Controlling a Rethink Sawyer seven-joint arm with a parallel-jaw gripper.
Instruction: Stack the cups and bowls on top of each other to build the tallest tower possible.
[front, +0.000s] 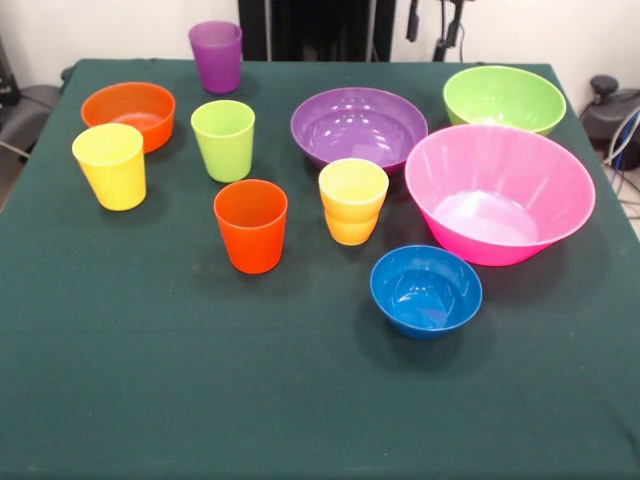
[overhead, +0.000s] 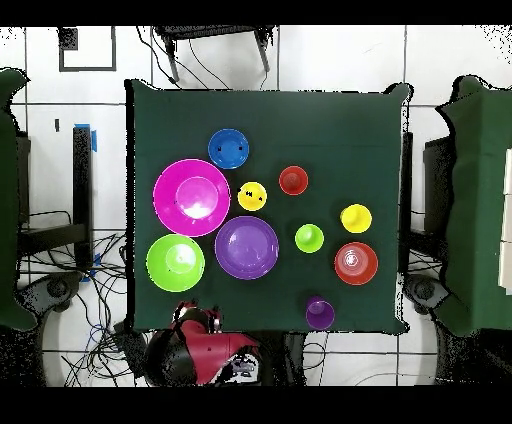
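Note:
All cups and bowls stand upright and apart on the green cloth. At the left are the purple cup (front: 216, 55), orange bowl (front: 129, 113), yellow cup (front: 110, 165), lime green cup (front: 223, 139) and orange cup (front: 250, 225). A yellow-orange cup (front: 352, 200) in the middle looks like one cup nested in another. The purple bowl (front: 358, 127), lime green bowl (front: 504, 98), large pink bowl (front: 498, 192) and blue bowl (front: 426, 290) fill the right. My gripper (overhead: 197, 318) is drawn back off the table beside the robot's base, holding nothing that I can see.
The dark green tablecloth (front: 300, 400) covers the whole table, with its widest bare stretch along the near edge in the front view. Cables and dark stands lie on the floor round the table (overhead: 140, 120).

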